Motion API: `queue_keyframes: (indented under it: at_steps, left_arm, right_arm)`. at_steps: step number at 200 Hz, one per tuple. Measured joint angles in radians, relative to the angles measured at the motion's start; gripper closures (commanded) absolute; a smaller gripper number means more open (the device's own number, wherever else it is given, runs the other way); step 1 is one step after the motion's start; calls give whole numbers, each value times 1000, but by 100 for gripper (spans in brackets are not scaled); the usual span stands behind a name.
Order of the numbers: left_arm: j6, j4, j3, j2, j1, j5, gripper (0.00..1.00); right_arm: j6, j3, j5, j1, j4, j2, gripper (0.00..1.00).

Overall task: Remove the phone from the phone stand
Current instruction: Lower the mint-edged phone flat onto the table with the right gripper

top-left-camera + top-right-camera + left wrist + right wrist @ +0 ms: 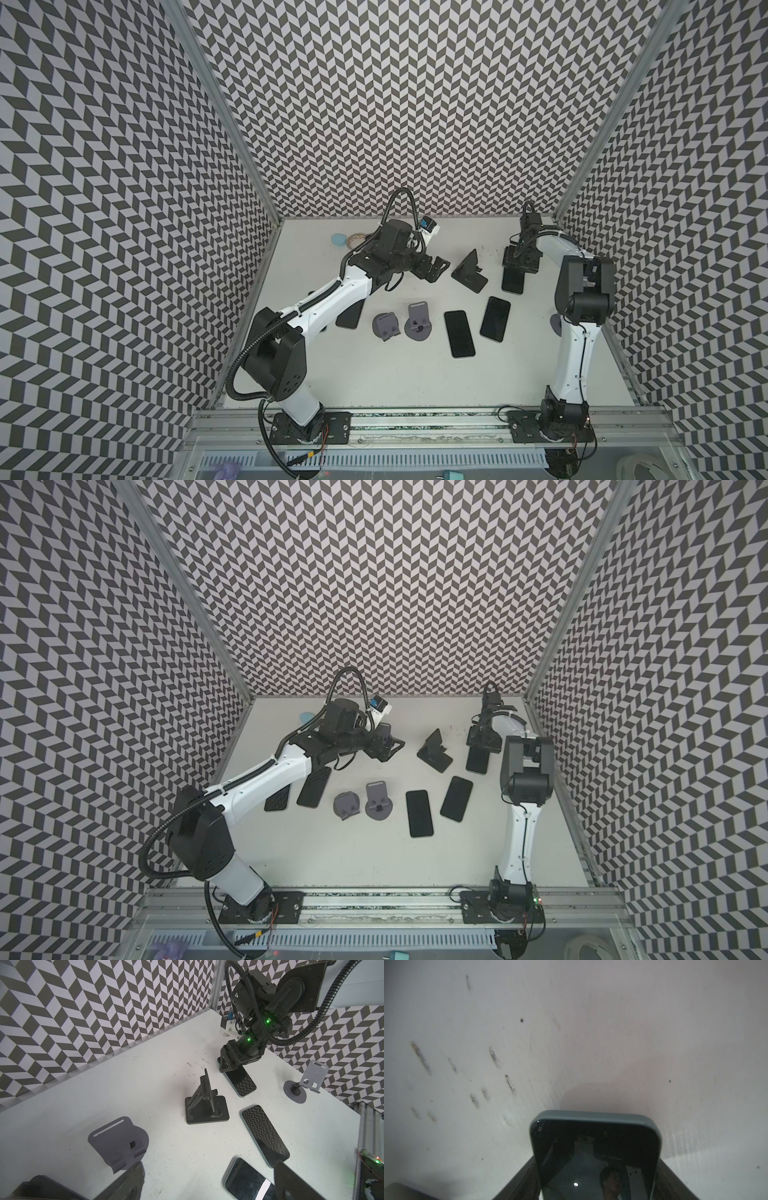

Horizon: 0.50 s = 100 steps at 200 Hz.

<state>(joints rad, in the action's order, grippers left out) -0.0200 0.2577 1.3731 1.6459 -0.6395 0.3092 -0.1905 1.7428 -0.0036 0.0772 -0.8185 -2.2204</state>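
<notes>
the right jaws are clamping one end of the phone (593, 1157), gripping it by its long edges, while its other end is lying out on the desk (374, 374). the phone is sitting apart from the black phone stand (469, 272), which is standing just beside those jaws. the left jaws are gaping wide, holding nothing, with a grey round stand (118, 1142) sitting ahead of them.

Both top views look steeply down from high over the arm bases toward the back wall (415, 124), covering the whole tabletop (374, 374). The left wrist camera looks across it, low, at the right tool (228, 1066), which both top views share. The right wrist camera hangs close over a phone (593, 1157)
</notes>
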Motion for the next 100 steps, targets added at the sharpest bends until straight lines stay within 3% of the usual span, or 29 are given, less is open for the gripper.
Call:
queue_keyframes:
  at_steps: [29, 100]
  left_arm:
    - [0, 2, 2, 4, 4, 0, 3]
    - [0, 8, 5, 10, 16, 0, 3]
  right_arm:
    - [0, -8, 13, 0, 16, 0, 30]
    - [0, -19, 48, 0, 53, 2, 21]
